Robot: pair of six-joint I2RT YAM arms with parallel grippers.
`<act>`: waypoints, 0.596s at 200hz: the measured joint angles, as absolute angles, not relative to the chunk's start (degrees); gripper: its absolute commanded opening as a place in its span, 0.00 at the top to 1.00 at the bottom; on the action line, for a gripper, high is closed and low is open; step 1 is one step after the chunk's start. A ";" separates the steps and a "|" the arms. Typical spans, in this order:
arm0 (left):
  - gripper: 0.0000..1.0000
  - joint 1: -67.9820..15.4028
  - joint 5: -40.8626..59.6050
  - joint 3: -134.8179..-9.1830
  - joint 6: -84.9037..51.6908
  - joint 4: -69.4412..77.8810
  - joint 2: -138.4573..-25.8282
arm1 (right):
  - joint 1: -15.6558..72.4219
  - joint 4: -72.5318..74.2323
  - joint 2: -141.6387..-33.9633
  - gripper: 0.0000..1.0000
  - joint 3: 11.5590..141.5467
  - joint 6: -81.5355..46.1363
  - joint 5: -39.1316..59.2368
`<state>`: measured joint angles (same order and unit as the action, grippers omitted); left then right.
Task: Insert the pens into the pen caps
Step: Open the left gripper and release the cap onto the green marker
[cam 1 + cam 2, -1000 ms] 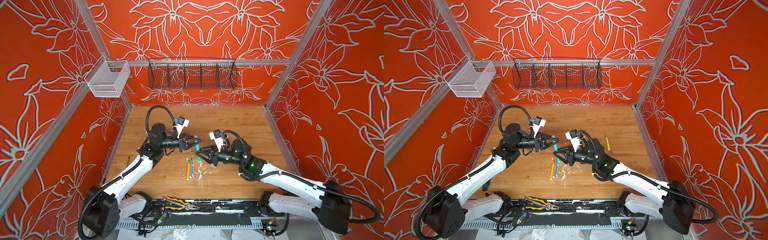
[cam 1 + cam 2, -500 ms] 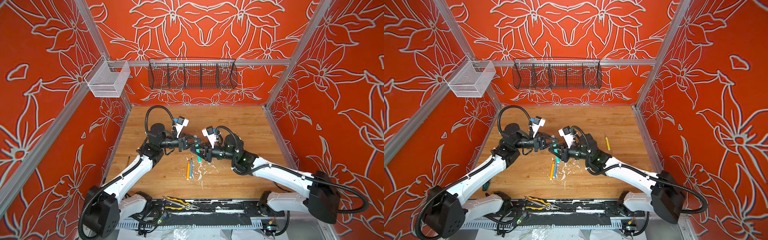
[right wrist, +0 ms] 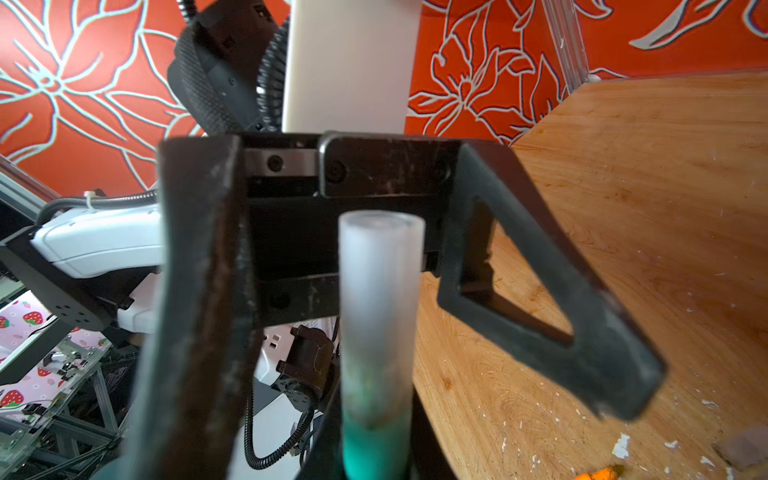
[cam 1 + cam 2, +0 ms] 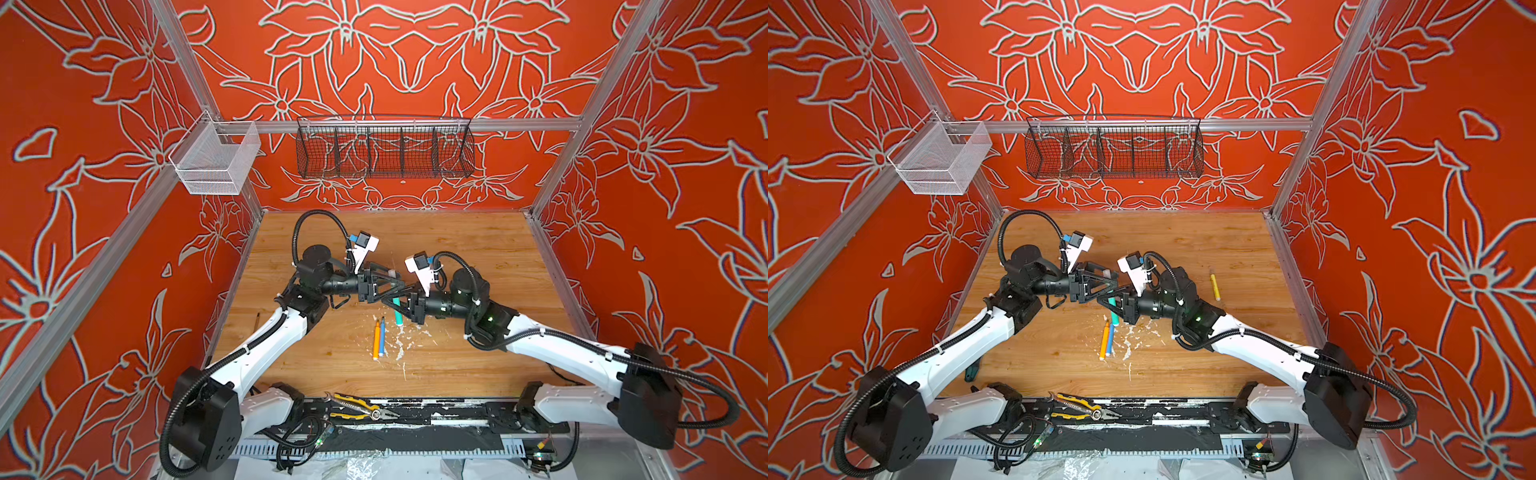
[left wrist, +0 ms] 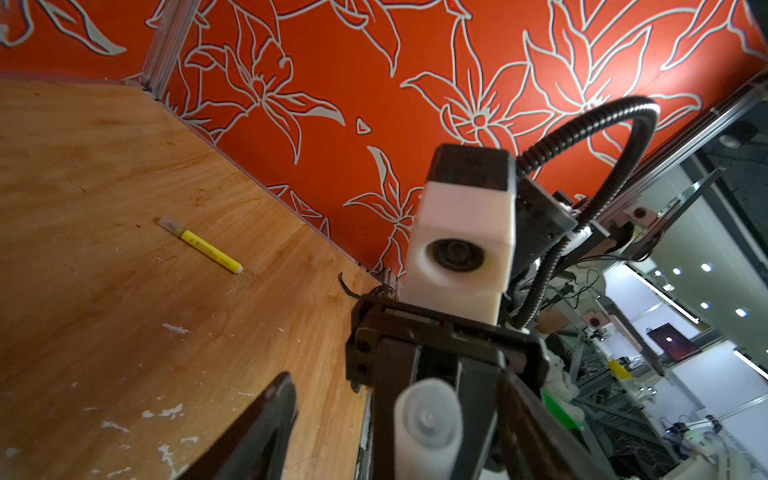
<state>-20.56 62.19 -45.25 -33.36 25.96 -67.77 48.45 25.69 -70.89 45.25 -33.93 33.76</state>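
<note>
Left jaws have opened around the capped green pen point(image 3: 375, 451).

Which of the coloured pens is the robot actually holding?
The green pen, clamped in the right gripper above the tabletop. The orange pen and blue pen lie side by side on it; the yellow pen lies alone, further right.

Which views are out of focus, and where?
Right wrist view: the cap on the green pen is close and soft, the table behind sharper. Left wrist view: the cap is blurred, the yellow pen crisp. Both top views: sharp, evenly lit.
</note>
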 measured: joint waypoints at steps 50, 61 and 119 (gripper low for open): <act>0.23 -18.02 61.39 -45.56 -34.52 27.46 -67.77 | 48.45 26.57 -70.85 1.00 44.66 -34.96 36.03; 0.32 -17.76 61.34 -45.56 -34.63 27.92 -67.77 | 48.45 26.85 -70.85 1.00 44.29 -35.03 36.18; 0.64 -17.58 63.33 -45.65 -36.47 31.24 -68.66 | 48.45 26.74 -70.87 1.00 44.03 -35.44 36.45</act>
<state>-17.58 63.33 -45.65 -36.47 31.24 -68.66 48.45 26.74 -70.87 44.03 -35.44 36.45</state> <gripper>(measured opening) 0.416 0.172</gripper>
